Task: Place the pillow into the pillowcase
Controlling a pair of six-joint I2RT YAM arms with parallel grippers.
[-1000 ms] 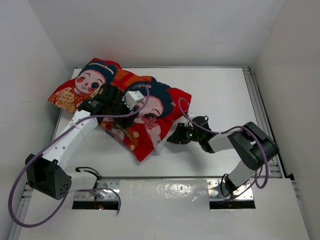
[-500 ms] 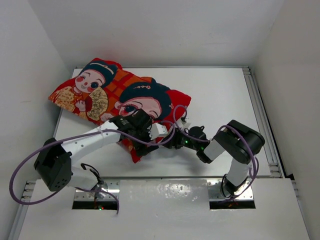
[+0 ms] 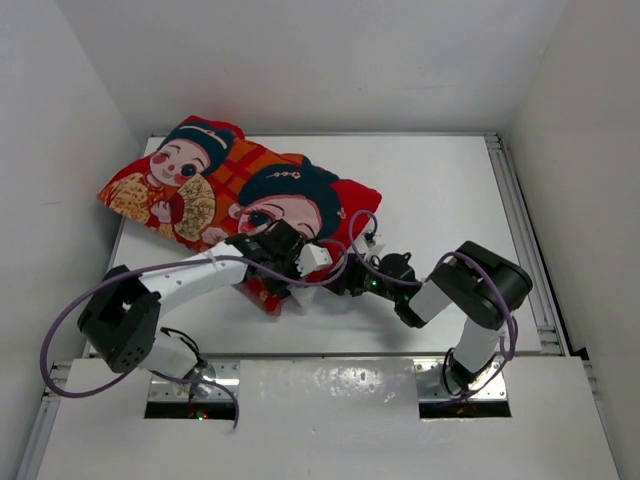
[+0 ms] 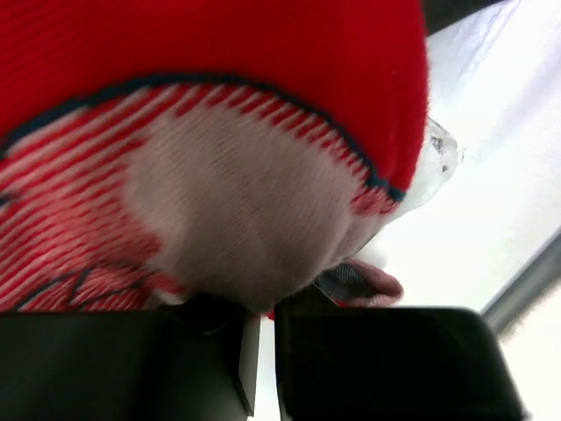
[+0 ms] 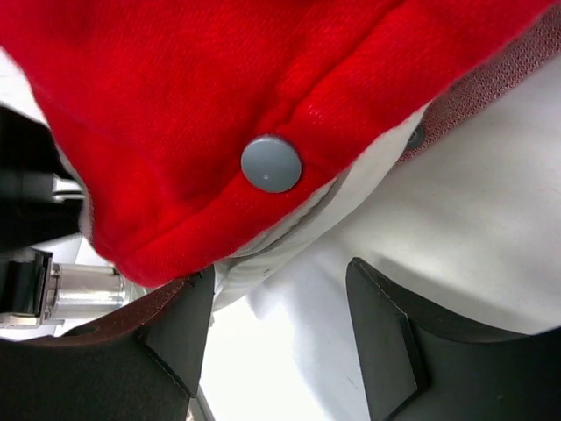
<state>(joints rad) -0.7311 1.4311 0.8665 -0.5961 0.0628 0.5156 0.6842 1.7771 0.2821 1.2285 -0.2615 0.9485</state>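
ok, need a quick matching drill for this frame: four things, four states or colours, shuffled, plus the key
Things:
1. left gripper
2. right gripper
3. snap button
4. pillow

States or colours:
A. grey, set on the red hem of the pillowcase
B. open, jaws apart just below that hem
C. white, peeking out under the red hem
D. shut, pinching the fabric at the pillowcase's near corner

Pairs: 1-D, 2-B, 3-A, 4-C
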